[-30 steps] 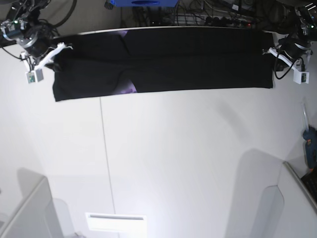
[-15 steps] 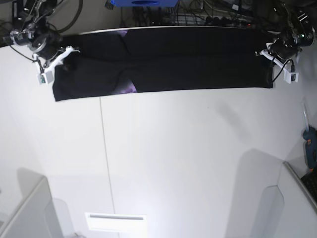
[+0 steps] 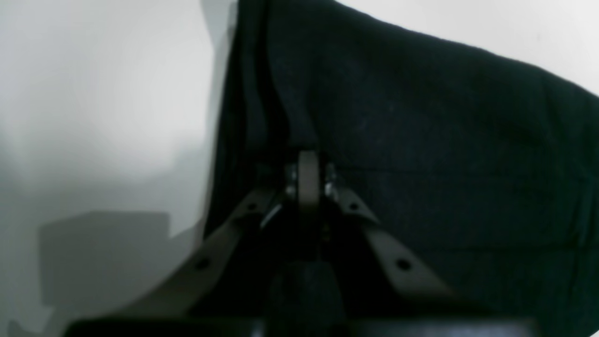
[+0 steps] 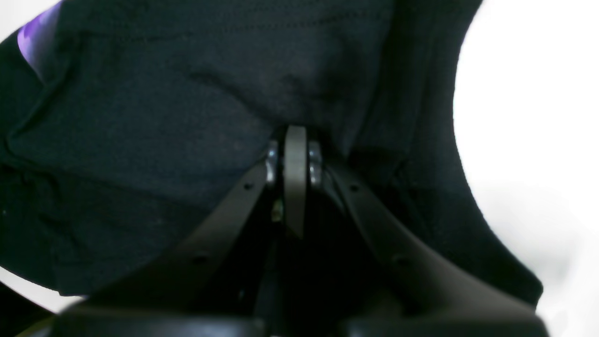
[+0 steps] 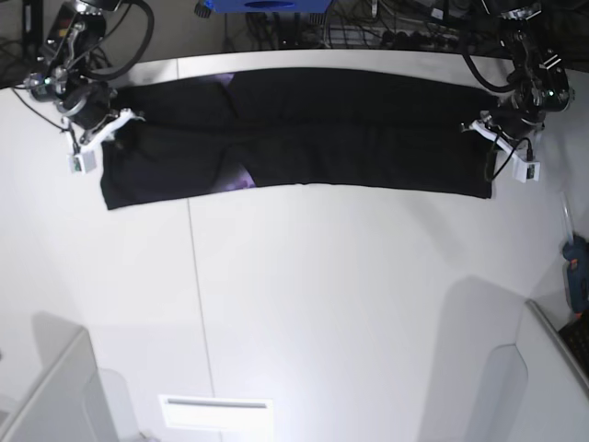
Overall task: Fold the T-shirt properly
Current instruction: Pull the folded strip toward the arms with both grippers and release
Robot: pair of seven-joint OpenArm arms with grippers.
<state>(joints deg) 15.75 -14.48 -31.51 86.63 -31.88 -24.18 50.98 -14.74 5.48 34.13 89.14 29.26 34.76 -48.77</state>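
T-shirt [image 5: 304,138] lies as a long black band, purple showing.

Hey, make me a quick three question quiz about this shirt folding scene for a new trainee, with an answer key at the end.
1. True or false: the T-shirt lies as a long band along the table's far edge.
2. Which jaws are shut on the cloth? A) only the left gripper's B) only the right gripper's C) both
3. What colour peeks out of the black cloth in the right wrist view?

Key: 1 true. 2 C, each end of the band is pinched. 3 purple, at the upper left of that view.
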